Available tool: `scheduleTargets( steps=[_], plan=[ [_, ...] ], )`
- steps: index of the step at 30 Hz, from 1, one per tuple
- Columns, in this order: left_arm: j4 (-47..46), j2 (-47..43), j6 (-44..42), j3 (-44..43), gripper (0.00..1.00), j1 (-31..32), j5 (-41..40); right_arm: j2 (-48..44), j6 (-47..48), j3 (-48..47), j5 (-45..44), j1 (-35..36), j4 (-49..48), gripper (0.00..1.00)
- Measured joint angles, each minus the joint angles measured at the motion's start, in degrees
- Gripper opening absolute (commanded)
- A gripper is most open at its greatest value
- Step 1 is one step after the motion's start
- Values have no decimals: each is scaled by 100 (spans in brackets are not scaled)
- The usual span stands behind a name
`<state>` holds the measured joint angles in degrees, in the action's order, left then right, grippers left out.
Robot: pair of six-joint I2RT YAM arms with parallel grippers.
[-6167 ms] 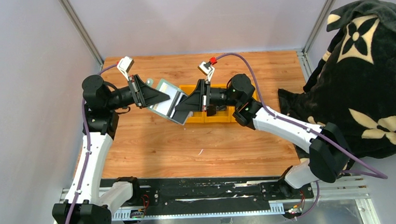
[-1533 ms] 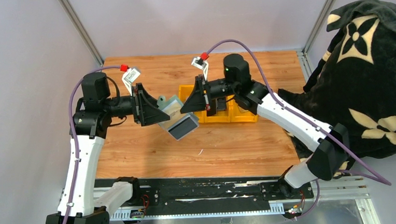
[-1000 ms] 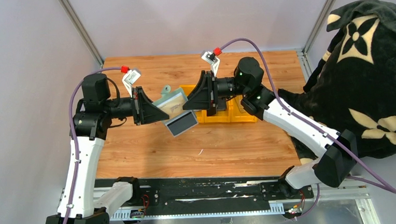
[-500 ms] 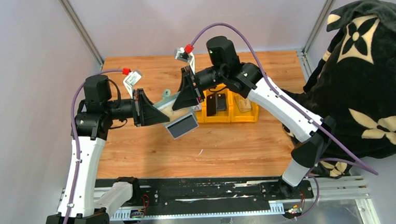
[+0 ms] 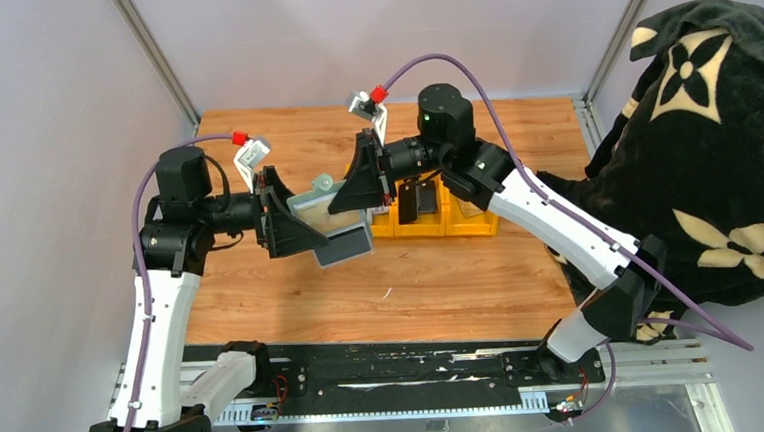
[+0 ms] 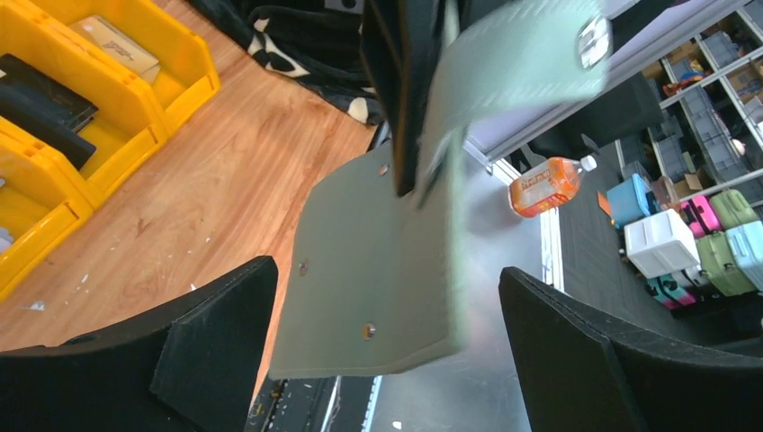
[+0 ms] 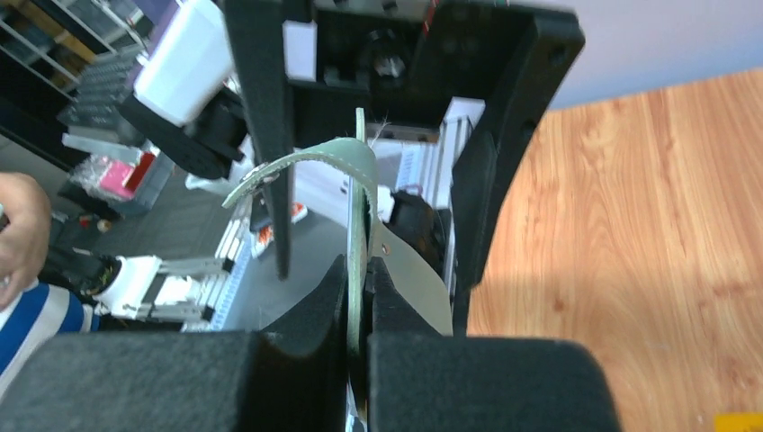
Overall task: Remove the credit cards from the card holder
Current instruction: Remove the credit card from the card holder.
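The sage-green card holder [image 5: 329, 207] hangs fanned open in the air between both grippers, its lower flap [image 5: 346, 246] drooping. A tan card face [image 5: 343, 200] shows in its pockets. My right gripper [image 5: 360, 191] is shut on the holder's upper edge [image 7: 357, 225], the pads pressed on the thin green leaf. My left gripper [image 5: 304, 228] is open, its fingers [image 6: 225, 310] wide on either side of the flap [image 6: 373, 270] without touching it. A black card [image 5: 423, 197] and a tan card [image 6: 112, 45] lie in the yellow bin.
The yellow three-compartment bin [image 5: 482, 228] sits on the wooden table to the right of the holder. A black blanket with cream flowers [image 5: 700, 156] is piled at the right edge. Metal frame posts [image 5: 153, 55] stand at the back corners.
My left gripper has opened and let go of the card holder. The right gripper has stayed closed on the holder's upper edge, and the holder has tipped flatter.
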<state>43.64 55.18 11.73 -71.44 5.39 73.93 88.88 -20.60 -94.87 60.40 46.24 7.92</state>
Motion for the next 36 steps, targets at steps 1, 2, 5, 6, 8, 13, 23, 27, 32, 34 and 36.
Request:
scheduleTargets(
  steps=[1,2,5,6,8,13,23,27,32,34,36],
  plan=[
    [0,-26,-24,2,99,0,2,-98,-323,160,-28,2,-468,0],
    [0,-37,-39,4,98,0,2,-140,-514,223,-44,0,-719,0],
    [2,-94,-76,11,95,0,7,-328,-1187,542,-210,2,-1711,0],
    [0,-105,-79,13,91,0,13,-396,-1394,678,-306,4,-2026,0],
    [2,-120,-81,20,81,0,31,-533,-1718,966,-535,13,-2555,0],
    [7,-122,-37,52,46,0,83,-866,-2070,1655,-1198,31,-3362,0],
    [103,-39,35,96,0,0,-243,-1191,-1165,1956,-1928,166,-2850,39],
    [409,181,-208,55,0,0,-542,-1099,-13,1233,-1906,199,-1353,40],
    [765,356,-439,26,0,0,-778,-750,1344,129,-1886,212,431,42],
    [896,400,-501,-28,0,0,-857,-560,1823,-247,-1886,256,1071,45],
    [953,422,-529,-87,0,0,-885,-400,2216,-507,-1937,350,1556,52]
  ],
)
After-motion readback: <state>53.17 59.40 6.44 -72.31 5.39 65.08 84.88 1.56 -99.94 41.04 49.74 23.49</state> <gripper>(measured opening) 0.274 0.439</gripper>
